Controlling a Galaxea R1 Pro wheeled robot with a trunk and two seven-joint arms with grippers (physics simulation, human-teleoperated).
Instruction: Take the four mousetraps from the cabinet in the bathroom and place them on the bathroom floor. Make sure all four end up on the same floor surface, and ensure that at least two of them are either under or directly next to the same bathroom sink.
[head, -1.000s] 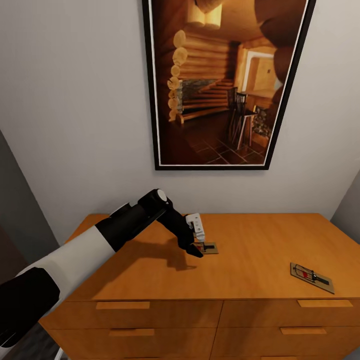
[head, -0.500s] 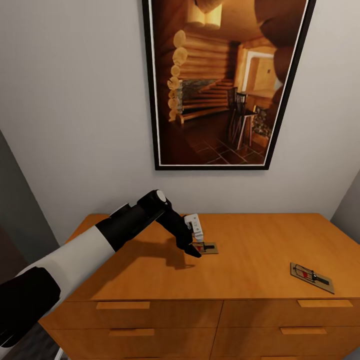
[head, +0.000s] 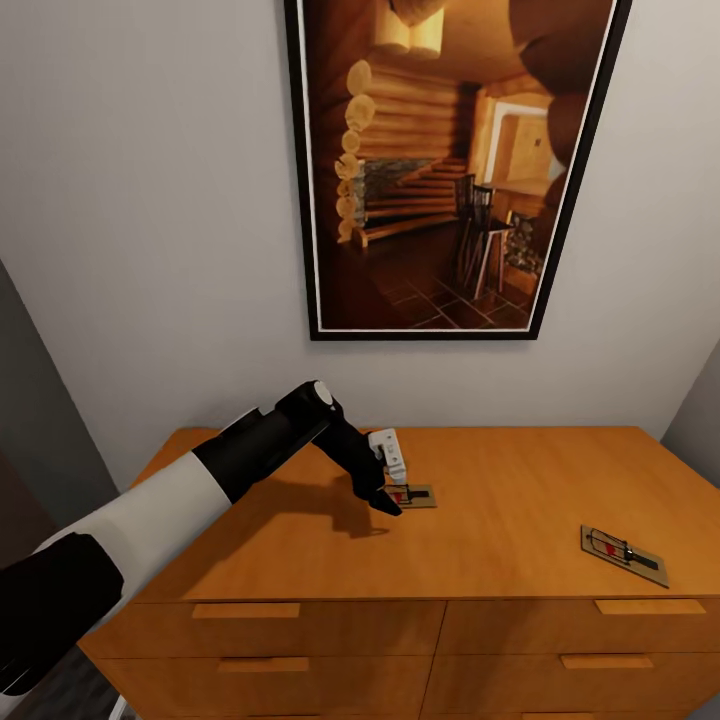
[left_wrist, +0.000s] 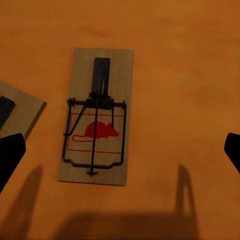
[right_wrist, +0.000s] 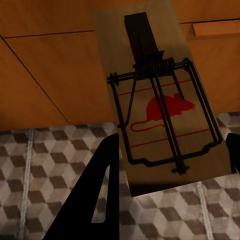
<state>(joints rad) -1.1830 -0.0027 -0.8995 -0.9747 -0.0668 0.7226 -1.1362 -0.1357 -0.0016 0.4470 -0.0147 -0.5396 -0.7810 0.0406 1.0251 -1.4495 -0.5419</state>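
On the orange-brown cabinet (head: 480, 520) my left gripper (head: 393, 503) hangs open just above a small wooden mousetrap (head: 414, 495). In the left wrist view that mousetrap (left_wrist: 97, 130) lies flat between the two wide-apart dark fingertips (left_wrist: 11, 152), untouched, and the corner of a second mousetrap (left_wrist: 20, 112) shows beside it. Another mousetrap (head: 623, 553) lies near the cabinet top's right front edge. My right gripper (right_wrist: 173, 145) is shut on a mousetrap (right_wrist: 160, 115), held low in front of the cabinet drawers (right_wrist: 50, 75) above the cube-patterned bathroom floor (right_wrist: 50, 165). The sink is out of view.
A large framed picture (head: 450, 170) hangs on the wall behind the cabinet. Drawer fronts with wooden handles (head: 245, 610) face me below the top. Grey walls close in at both sides.
My left gripper has edged very slightly left over the mousetrap. Nothing else has moved.
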